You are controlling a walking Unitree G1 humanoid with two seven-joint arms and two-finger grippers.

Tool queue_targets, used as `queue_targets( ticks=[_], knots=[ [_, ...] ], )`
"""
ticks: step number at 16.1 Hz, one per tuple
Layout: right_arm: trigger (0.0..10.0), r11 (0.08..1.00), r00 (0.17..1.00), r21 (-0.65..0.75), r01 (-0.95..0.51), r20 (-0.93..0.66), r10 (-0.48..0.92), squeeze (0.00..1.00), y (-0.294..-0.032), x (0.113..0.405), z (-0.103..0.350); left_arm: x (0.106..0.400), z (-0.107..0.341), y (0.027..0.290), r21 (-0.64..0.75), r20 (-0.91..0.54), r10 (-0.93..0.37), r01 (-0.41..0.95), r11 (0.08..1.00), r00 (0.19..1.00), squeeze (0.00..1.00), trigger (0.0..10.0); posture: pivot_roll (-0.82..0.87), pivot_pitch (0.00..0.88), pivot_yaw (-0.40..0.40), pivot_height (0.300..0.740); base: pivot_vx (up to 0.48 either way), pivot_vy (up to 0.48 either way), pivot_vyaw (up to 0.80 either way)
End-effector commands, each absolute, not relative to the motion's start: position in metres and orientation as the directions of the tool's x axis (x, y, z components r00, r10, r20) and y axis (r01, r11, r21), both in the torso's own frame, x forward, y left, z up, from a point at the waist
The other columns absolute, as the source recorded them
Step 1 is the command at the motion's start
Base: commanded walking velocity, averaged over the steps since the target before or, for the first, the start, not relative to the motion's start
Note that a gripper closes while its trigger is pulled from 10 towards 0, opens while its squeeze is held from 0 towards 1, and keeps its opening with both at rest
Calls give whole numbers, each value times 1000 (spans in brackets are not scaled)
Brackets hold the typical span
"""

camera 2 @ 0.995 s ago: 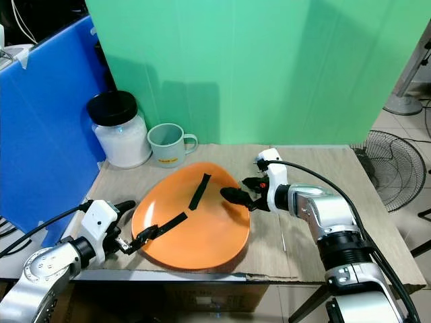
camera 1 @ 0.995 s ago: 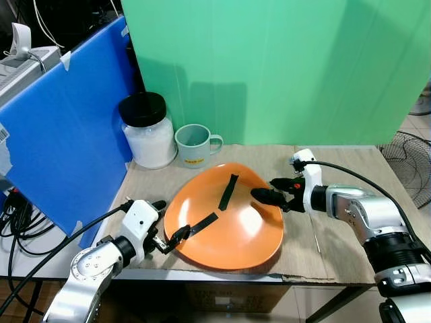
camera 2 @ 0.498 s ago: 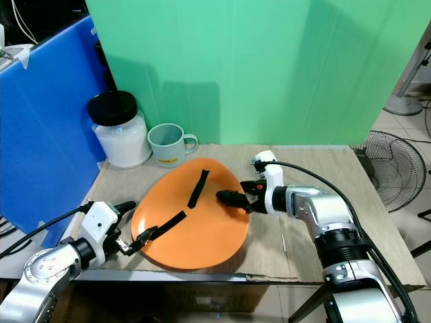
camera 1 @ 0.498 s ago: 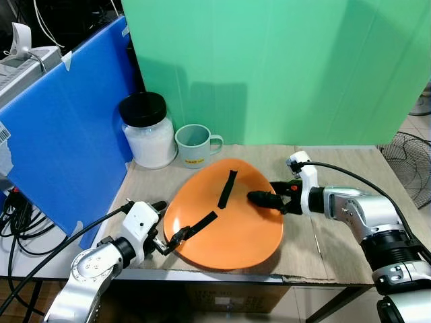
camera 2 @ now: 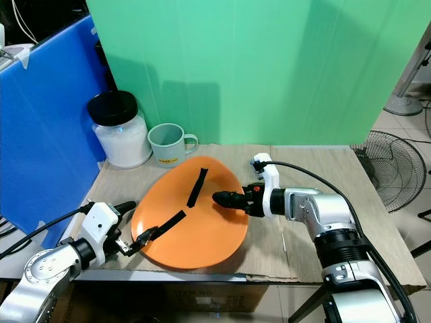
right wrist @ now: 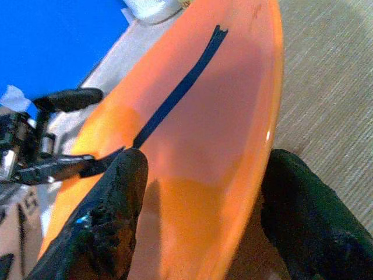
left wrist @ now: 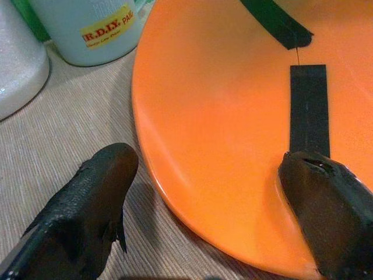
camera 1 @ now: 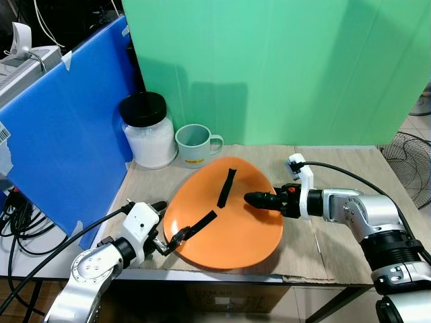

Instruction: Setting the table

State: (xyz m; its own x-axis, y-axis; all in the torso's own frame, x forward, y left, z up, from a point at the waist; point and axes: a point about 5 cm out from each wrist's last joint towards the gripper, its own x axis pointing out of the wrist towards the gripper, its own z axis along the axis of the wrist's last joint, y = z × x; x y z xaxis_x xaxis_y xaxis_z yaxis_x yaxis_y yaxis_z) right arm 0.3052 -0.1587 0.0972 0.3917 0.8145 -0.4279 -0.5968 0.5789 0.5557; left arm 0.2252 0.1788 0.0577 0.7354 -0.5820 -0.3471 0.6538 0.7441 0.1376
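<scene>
Both pincers straddle the rim of the round orange plastic plate, which is crossed by strips of black tape. Right pincer reaches in from the plate's right edge — one finger over the top face, the other under the rim, spread around it, contact unclear. Left pincer sits at the near-left edge, its fingers also apart, one on each side of the rim. Plate lies tilted on the brown cardboard-covered counter. Behind it stand a pale green mug and, just beside that, a black-lidded jar of white powder — before a green backdrop.
</scene>
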Motion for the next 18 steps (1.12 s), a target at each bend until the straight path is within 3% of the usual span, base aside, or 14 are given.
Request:
queue_targets(
  ticks=[1, 11, 18],
  knots=[
    [0, 555, 393, 579, -598, -392, 832, 0, -157, 304, 100, 214, 38, 183, 118, -454, -558, 667, 736, 695, 0, 10000, -91, 0, 36, 740, 0, 0, 0],
    [0, 481, 375, 677, -557, -312, 873, 0, -156, 299, 102, 223, 44, 191, 173, -409, -522, 625, 761, 748, 0, 10000, -89, 0, 35, 740, 0, 0, 0],
    [0, 417, 433, 751, -512, -194, 880, 0, -162, 304, 114, 230, 52, 198, 200, -356, -483, 570, 797, 800, 0, 10000, -85, 0, 34, 740, 0, 0, 0]
  ],
)
